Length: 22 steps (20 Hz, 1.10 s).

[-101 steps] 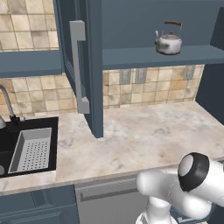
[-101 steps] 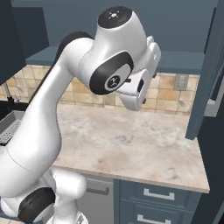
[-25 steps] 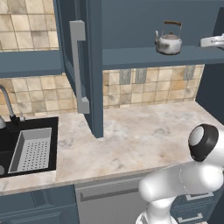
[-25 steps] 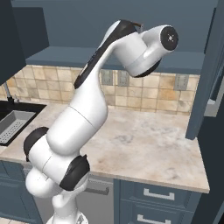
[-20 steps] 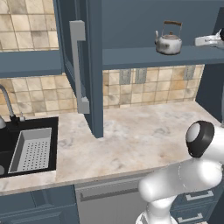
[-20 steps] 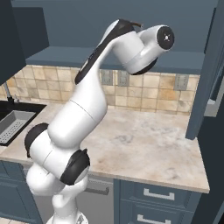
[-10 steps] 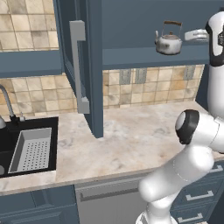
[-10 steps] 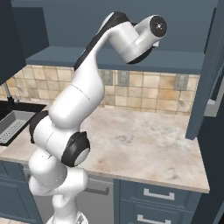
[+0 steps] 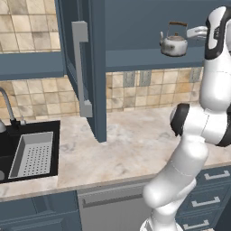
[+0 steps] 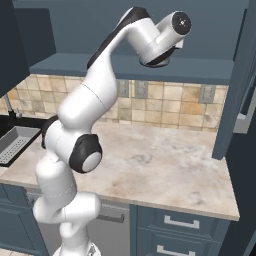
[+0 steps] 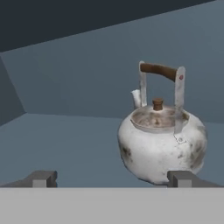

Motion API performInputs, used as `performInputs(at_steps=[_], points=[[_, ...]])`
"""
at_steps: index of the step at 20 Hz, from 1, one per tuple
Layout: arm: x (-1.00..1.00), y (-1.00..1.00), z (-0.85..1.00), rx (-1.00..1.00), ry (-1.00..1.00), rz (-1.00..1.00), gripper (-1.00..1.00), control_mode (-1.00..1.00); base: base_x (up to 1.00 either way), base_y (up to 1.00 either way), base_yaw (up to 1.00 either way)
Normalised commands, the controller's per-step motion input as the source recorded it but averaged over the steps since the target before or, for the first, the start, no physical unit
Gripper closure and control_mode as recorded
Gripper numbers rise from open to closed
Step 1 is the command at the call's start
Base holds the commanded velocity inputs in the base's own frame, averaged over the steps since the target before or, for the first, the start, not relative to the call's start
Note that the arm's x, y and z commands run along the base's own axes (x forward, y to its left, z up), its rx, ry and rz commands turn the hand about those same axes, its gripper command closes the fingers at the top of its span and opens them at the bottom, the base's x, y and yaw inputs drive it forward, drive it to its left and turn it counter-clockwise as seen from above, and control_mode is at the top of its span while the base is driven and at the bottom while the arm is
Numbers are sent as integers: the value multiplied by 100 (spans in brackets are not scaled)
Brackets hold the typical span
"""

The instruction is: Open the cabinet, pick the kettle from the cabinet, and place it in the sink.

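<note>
Now the cabinet (image 9: 97, 67) stands open, its door swung out over the desk (image 9: 135, 144), so the shelf inside is reachable. The kettle (image 9: 173, 43) sits upright on that shelf, handle arched above the lid, probably stored there out of the way; it is high above the sink (image 9: 27, 153), which lies well apart at the left end of the desk. The arm is raised to shelf height, and the pincer (image 11: 111, 178) is spread wide with nothing between its tips. In the hand view the kettle (image 11: 162, 142) sits just ahead and off toward the right tip, not yet between the two. I judge the reach is nearly lined up.
</note>
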Motion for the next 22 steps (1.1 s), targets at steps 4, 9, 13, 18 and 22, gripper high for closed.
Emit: performInputs(at_steps=[4,9,13,18,22], points=[[25,-19,0,0,0,0,-100,-100,0,0,0],[25,-10,0,0,0,0,-100,-100,0,0,0],[24,0,1,0,0,0,-100,-100,0,0,0],[19,-8,7,0,0,0,-100,-100,0,0,0],[16,-10,6,0,0,0,-100,-100,0,0,0]])
